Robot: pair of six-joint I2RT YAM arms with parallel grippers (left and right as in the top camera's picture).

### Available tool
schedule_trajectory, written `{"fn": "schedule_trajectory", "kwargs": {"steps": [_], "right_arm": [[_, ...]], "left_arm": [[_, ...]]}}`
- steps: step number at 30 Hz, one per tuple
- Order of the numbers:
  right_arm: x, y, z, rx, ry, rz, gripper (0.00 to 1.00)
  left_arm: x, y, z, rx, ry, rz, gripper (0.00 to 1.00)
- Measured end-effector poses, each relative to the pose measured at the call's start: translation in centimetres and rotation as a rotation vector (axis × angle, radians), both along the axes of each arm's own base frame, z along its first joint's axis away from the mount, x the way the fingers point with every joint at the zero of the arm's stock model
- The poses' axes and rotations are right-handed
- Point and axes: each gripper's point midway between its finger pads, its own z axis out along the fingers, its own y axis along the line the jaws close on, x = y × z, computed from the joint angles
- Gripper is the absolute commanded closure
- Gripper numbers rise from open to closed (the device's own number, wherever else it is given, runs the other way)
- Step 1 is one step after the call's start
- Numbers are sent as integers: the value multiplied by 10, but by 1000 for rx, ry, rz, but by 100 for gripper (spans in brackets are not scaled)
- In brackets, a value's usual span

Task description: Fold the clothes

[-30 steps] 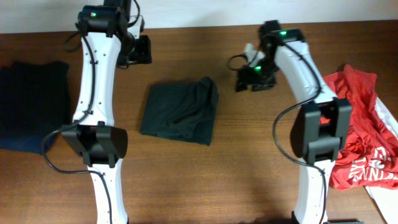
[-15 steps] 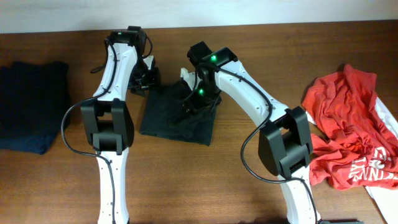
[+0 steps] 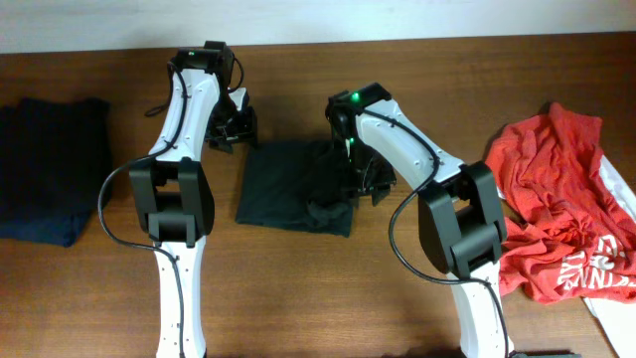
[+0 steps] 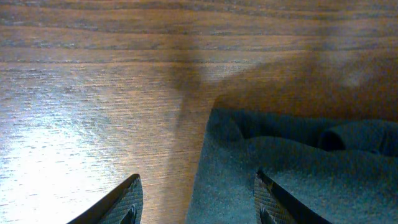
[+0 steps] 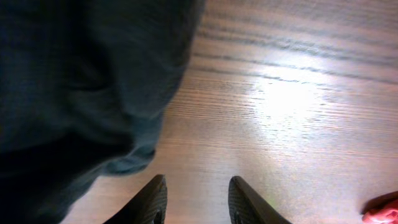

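Observation:
A dark green folded garment (image 3: 293,184) lies mid-table; it also shows in the left wrist view (image 4: 298,168) and the right wrist view (image 5: 74,87). My left gripper (image 3: 234,127) is open at its far left corner, one finger over the cloth and one over bare wood (image 4: 196,202). My right gripper (image 3: 373,184) is open and empty over bare wood just beside the garment's right edge (image 5: 196,199). A red crumpled shirt (image 3: 561,214) lies at the right. A dark navy folded garment (image 3: 50,164) lies at the left.
The red shirt overlaps a white cloth (image 3: 616,298) at the table's right edge. The brown wooden table (image 3: 328,288) has bare wood in front of the green garment. A red scrap shows at the right wrist view's corner (image 5: 382,208).
My right gripper has moved right, off the green garment to its right edge. The garment has shifted right and now lies bunched up at its near right corner. The left gripper stayed at the far left corner.

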Motion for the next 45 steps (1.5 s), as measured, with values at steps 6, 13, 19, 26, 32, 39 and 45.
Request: {"fn": "schedule_trajectory", "kwargs": {"steps": [6, 13, 19, 26, 32, 39, 45], "right_arm": [[-28, 62, 66, 241, -68, 389, 38], [-17, 96, 36, 308, -171, 494, 54], [-12, 29, 15, -61, -168, 202, 96], [17, -95, 22, -283, -134, -268, 58], [71, -56, 36, -12, -301, 36, 56], [76, -28, -13, 153, -217, 204, 96], [47, -140, -4, -122, -40, -350, 55]], "left_arm": [[1, 0, 0, 0, -3, 0, 43], [2, 0, 0, -1, -7, 0, 43], [2, 0, 0, 0, -6, 3, 39], [2, 0, 0, 0, -6, 3, 39], [-5, -19, 4, -88, 23, 1, 39], [-15, -66, 4, -104, 21, -94, 39], [-15, -65, 4, -101, 21, -94, 39]]}}
